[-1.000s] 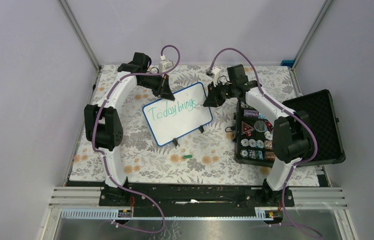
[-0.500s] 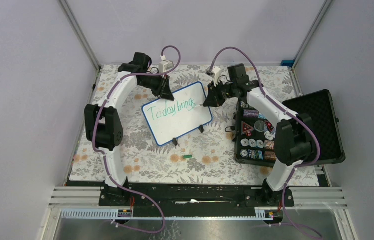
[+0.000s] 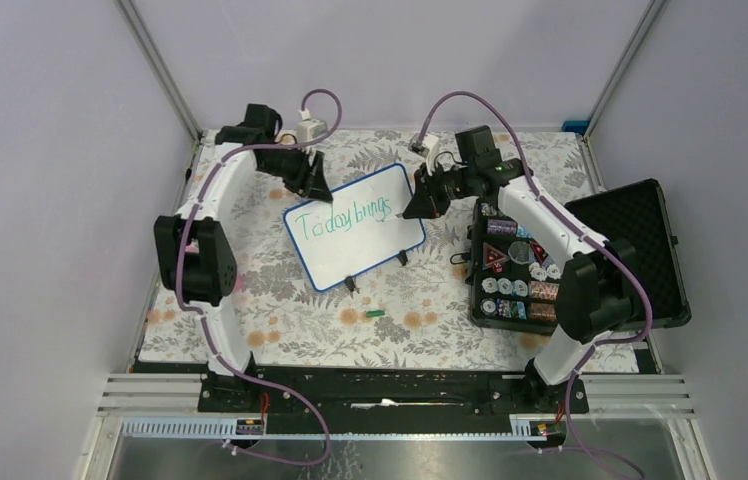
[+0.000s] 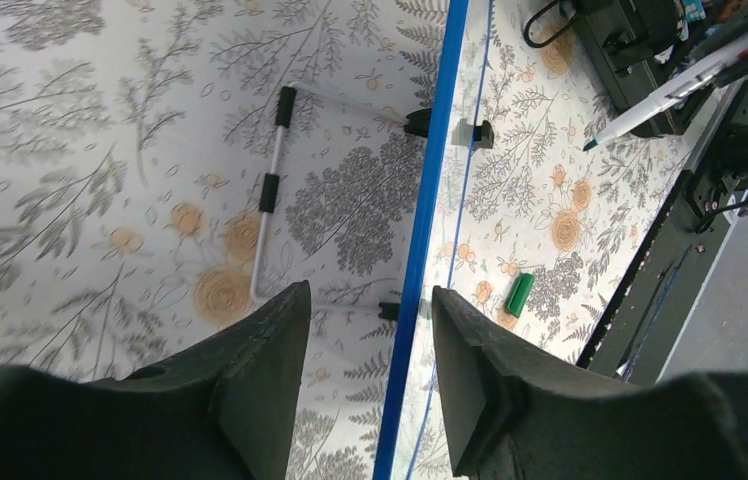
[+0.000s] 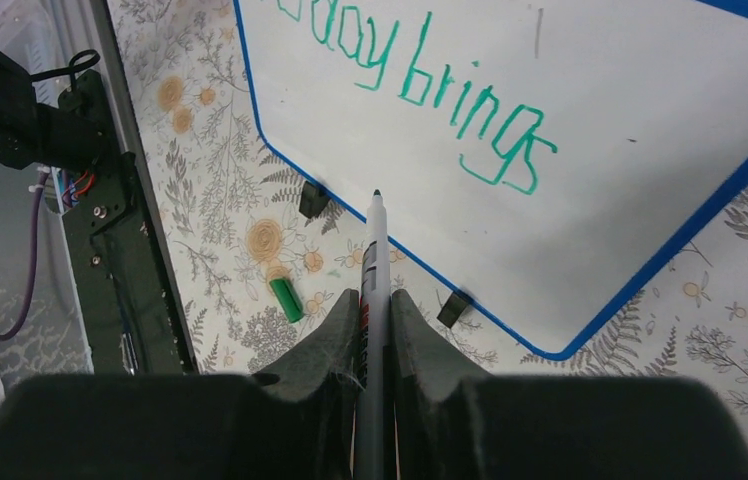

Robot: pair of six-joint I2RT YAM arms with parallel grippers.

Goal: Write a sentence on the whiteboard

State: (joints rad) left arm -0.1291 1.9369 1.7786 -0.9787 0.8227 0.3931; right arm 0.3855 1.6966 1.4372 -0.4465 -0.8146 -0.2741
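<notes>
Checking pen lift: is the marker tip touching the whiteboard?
Apart. The left wrist view looks along the whiteboard edge-on, and the tip of the marker hangs clear of its face, with floral cloth showing between them.

Your top view hangs high over the near edge of the table and looks down on all of it from afar. Your left wrist camera rides behind the left claw, looking down between its spread fingers along the blue top edge of the whiteboard, close in. Your right wrist camera sights along the marker pinched in the right claw, facing the board's written side just beyond the tips. All three views share the board and the green cap.
</notes>
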